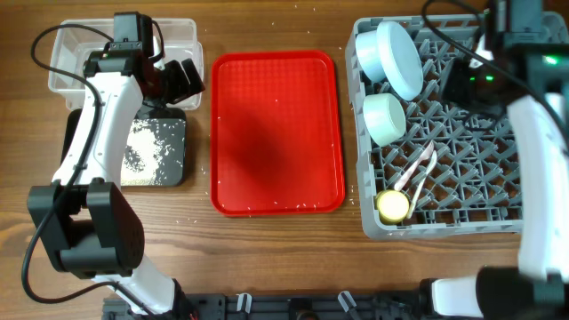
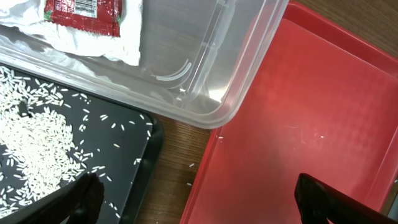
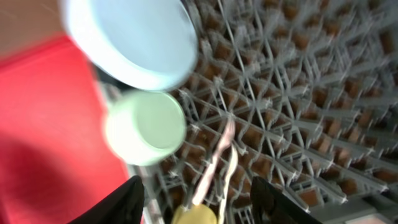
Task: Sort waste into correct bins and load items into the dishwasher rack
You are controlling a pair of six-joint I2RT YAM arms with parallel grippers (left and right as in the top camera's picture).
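Left gripper (image 2: 198, 193) hangs open with nothing in it, fingers spread wide. It sits over the spot where the clear tub (image 2: 249, 74), the black tray (image 2: 134, 174) and the red tray (image 2: 311, 112) nearly meet. The crumpled napkin (image 2: 130, 43) lies in the tub with the red wrapper (image 2: 84, 14) on top of it, both at the far end from the corner the wrist camera sees. The rice (image 2: 37, 137) is heaped in the black tray, with loose grains scattered across the rest of it. A few strays ended up on the red tray and the table (image 1: 267, 258) too.

Right gripper (image 3: 199, 193) is also open and empty, hovering above the rack (image 1: 462, 178) (its wrist view is badly blurred, but the gap between the fingers is plain enough). In the rack's left side, from the far end toward the near edge:
- a big pale blue bowl (image 1: 400, 58) tipped up on its edge (there may be another piece tucked behind it, can't tell)
- a smaller bowl (image 1: 384, 117) just beside that
- the white cutlery (image 1: 416, 171) lying across the pegs, the two pieces touching
- the yellow cup (image 1: 393, 206) with its round end up in the near left corner
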